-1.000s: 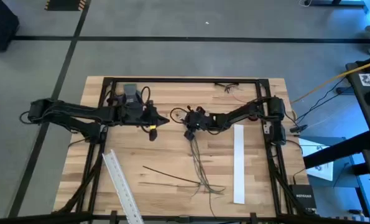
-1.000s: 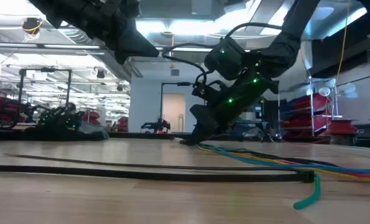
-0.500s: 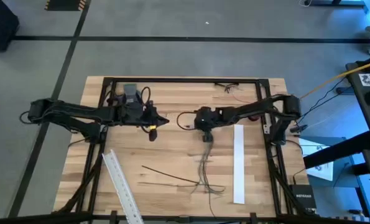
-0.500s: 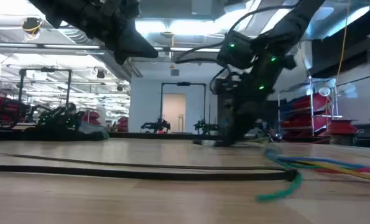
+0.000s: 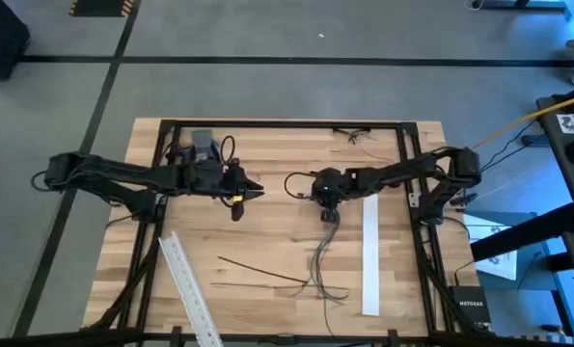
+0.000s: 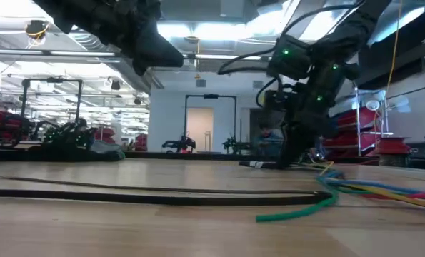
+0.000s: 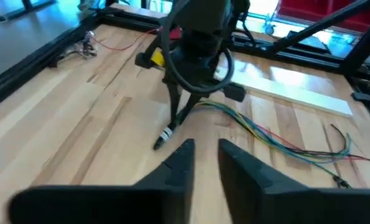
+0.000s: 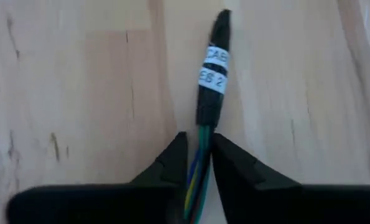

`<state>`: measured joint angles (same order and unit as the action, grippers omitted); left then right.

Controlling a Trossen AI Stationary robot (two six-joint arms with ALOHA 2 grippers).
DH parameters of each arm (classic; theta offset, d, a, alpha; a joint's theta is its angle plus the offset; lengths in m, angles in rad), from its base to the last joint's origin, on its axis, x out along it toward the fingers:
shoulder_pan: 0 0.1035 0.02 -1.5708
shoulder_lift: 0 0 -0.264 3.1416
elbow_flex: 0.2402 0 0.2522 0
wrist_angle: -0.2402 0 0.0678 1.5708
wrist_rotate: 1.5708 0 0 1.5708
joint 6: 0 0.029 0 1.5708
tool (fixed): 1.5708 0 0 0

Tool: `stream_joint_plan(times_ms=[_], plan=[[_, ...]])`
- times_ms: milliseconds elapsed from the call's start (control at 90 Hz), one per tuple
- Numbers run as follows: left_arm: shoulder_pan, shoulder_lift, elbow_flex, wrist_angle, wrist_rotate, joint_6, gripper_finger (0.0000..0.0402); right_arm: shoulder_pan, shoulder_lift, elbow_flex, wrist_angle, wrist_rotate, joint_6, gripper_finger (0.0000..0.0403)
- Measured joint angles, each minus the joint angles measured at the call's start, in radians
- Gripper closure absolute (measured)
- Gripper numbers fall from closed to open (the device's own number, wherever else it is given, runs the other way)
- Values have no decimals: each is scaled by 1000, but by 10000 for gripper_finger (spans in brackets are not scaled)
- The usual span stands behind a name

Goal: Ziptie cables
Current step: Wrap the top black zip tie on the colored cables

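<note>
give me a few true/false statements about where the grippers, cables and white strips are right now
1. The right gripper is shut on the cables, just behind their black labelled end. True.
2. The left gripper holds the cables. False: its fingers stand apart with nothing between them, off to one side of the bundle.
3. Two white strips lie on the table, one on the right and one slanting at the front left. True.
4. The cables lie on top of the right white strip. False: in the high view they trail beside it, apart.
5. A long dark strand lies on the table near the cables' loose ends. True.
</note>
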<state>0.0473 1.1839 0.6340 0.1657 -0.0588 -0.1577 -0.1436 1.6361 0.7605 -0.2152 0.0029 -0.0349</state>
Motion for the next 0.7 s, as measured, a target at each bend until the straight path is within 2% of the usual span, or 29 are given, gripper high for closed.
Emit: stream_joint_plan(times_ms=[156,278,444,567,700], plan=[[-52,84,47,-8,15,34,227,1,-134,31,-129,-4,3,272],[-104,175,117,-33,16,91,198,36,-246,31,-189,-24,48,250],[-121,260,214,-86,32,131,192,130,-346,27,-213,-12,107,245],[-127,315,268,-136,41,138,200,200,-373,27,-220,20,134,244],[-163,390,289,-114,48,172,206,276,-372,27,-216,74,167,244]])
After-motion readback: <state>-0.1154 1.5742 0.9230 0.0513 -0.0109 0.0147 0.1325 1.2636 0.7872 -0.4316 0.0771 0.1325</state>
